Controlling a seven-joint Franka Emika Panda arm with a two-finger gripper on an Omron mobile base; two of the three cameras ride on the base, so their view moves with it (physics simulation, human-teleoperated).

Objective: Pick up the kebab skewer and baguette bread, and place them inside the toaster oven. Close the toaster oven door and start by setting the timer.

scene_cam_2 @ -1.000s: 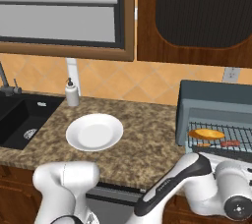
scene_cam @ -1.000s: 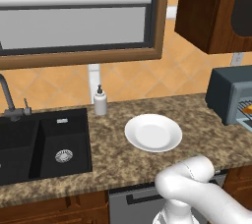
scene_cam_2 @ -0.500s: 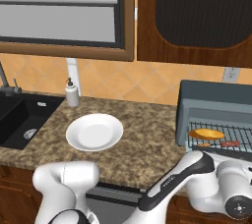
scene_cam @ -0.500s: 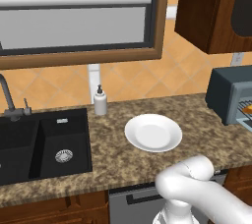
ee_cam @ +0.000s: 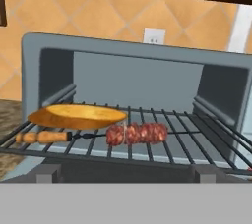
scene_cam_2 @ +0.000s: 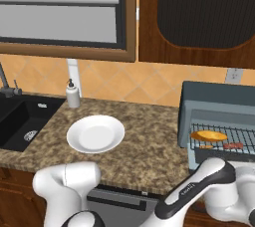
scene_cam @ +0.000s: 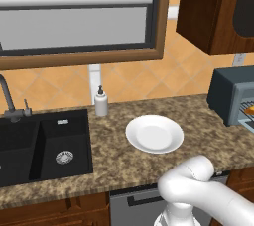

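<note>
The toaster oven (ee_cam: pixel 133 53) stands open in front of my hand, its wire rack (ee_cam: pixel 197 139) bare to the view. On the rack's left lies the baguette bread (ee_cam: pixel 78 115), golden and flat. Just in front of it lies the kebab skewer (ee_cam: pixel 137 133), tan handle to the left and reddish meat near the middle. From the right base view the oven (scene_cam_2: pixel 219 102) sits at the counter's right end with the baguette (scene_cam_2: pixel 209 135) and skewer (scene_cam_2: pixel 233 146) inside. The toaster oven door is open. My gripper is open and holds nothing.
A white plate (scene_cam: pixel 154 134) (scene_cam_2: pixel 95 134) sits mid-counter. A soap bottle (scene_cam: pixel 101 102) stands by the black sink (scene_cam: pixel 44 143) on the left. Dark wooden cabinets hang above the oven. A wall outlet (ee_cam: pixel 154 36) is behind it.
</note>
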